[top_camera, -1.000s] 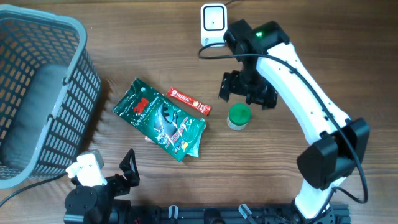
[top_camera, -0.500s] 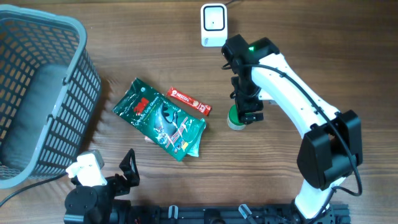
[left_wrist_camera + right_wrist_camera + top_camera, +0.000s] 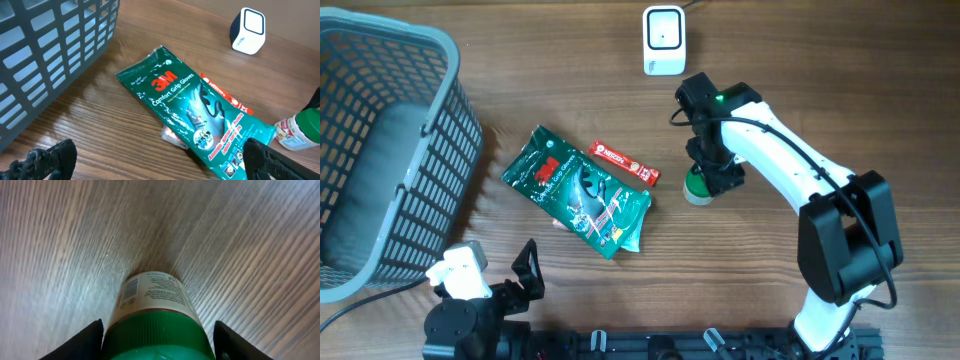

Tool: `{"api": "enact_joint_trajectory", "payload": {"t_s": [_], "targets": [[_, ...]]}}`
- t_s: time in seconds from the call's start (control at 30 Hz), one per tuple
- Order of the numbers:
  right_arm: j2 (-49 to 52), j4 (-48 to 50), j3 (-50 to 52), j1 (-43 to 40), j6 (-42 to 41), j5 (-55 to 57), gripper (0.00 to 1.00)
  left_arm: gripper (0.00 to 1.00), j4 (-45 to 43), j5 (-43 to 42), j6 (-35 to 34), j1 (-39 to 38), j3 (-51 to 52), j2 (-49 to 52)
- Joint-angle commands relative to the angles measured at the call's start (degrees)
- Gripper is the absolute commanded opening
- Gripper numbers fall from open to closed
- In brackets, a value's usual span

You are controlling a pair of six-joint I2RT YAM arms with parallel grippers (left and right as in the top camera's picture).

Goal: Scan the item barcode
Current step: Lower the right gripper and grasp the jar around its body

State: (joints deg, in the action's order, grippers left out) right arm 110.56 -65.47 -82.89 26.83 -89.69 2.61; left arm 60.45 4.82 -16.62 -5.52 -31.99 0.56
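From above, the bottle, at 6 o'clock of the scanner, is partly hidden under the right gripper. Its barcode is unreadable. The right arm bends down over it, fingers pinching the green lid. The left gripper, at 7 o'clock, is spread.

**Setting: Wood-Grain Work Surface**

Table: one; brown top with fine, straight grain; fills all three views. Finish: matt, with a pale sheen in the right wrist view. Light: even, casting soft, short shadows.
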Motion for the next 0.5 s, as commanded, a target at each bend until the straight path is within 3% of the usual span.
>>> {"api": "enact_joint_trajectory", "payload": {"t_s": [0.0, 0.07, 0.13, 0.2, 0.23, 0.27, 0.3, 0.47], "targets": [[-0.2, -0.3, -0.5, 0.0, 21.3, 0.0, 0.58, 1.00, -0.1, 0.8, 0.8, -0.3, 0.3, -0.2], [-0.3, -0.4, -2.6, -0.9, 39.5, 0.0, 0.56, 1.00, -0.1, 0.8, 0.8, -0.3, 0.3, -0.2], [-0.7, -1.8, -5.0, -2.1, 56.7, 0.0, 0.63, 1.00, -0.1, 0.8, 0.8, -0.3, 0.3, -0.2], [-1.3, -2.8, -5.7, -2.8, 71.7, 0.0, 0.64, 1.00, -0.1, 0.8, 0.8, -0.3, 0.3, -0.2], [-1.4, -3.5, -5.7, -2.8, 78.1, 0.0, 0.75, 1.00, -0.1, 0.8, 0.8, -0.3, 0.3, -0.2], [-1.3, -4.5, -5.7, -2.8, 86.0, 0.0, 0.95, 1.00, -0.1, 0.8, 0.8, -0.3, 0.3, -0.2], [-1.3, -5.1, -5.7, -2.8, 88.9, 0.0, 1.00, 1.00, -0.1, 0.8, 0.8, -0.3, 0.3, -0.2], [-1.5, -8.9, -6.1, -2.8, 92.3, 3.1, 1.00, 1.00, -0.1, 0.8, 0.8, -0.3, 0.3, -0.2]]}}
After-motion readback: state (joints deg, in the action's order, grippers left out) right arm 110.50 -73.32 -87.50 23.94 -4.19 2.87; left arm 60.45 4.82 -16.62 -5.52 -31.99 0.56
